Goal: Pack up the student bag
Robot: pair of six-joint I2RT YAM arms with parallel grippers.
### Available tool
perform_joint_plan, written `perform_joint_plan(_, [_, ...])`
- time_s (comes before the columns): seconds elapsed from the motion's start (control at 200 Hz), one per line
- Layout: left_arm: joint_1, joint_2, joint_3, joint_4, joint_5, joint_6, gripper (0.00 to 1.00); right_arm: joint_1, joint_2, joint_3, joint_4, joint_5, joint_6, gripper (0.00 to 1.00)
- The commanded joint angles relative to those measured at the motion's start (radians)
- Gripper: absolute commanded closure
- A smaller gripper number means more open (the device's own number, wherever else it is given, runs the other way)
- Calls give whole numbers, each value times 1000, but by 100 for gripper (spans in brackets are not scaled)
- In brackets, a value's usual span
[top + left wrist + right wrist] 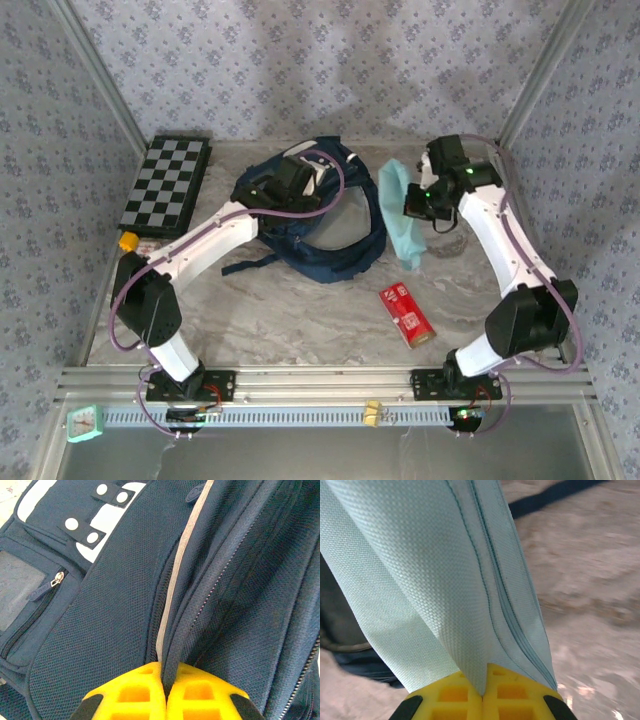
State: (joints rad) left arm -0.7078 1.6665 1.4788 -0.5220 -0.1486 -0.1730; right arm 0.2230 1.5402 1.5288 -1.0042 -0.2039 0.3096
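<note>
The student bag (330, 235), a large navy backpack with white patches (37, 500) near its top, lies at the back middle of the table. My left gripper (300, 195) sits over its upper part, and its yellow fingers (132, 692) are shut on a fold of the bag's navy fabric beside the thin white stripe (172, 595). A pale teal zip pouch (400, 215) hangs just right of the bag. My right gripper (418, 203) is shut on that pouch (445, 580), pinching its fabric between the yellow fingers (515, 692), with the zipper seam running down beside them.
A folded chessboard (165, 183) lies at the back left, with a small yellow-orange object (128, 241) in front of it. A red packet (406, 314) lies on the marble tabletop (300, 320) in front of the bag. Patterned walls enclose the back and sides.
</note>
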Motion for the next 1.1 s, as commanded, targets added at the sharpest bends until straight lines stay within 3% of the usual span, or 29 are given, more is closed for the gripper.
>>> perform_joint_plan(0.0, [8,-66,6,76,-20,-39,100,42,81,44,65,-160,22,100])
perform_joint_plan(0.255, [10,-74,21,73,-57,-71,100,118,278,147,28,-148,-20,100])
perform_joint_plan(0.375, [11,-91,15,85,-108,-99,100,133,228,38,90,-141,5,100])
perform_joint_plan(0.49, [12,-102,-9,122,-94,-91,100,106,172,-62,161,-214,23,100])
perform_joint_plan(0.71, [13,-102,-5,130,-86,-118,100,127,171,-102,151,-316,-26,100])
perform_joint_plan(0.87, [13,-84,22,125,-77,-132,100,206,253,4,135,-336,-49,100])
perform_joint_plan(1.094, [13,-88,18,146,-60,-162,100,209,389,97,208,-306,-12,100])
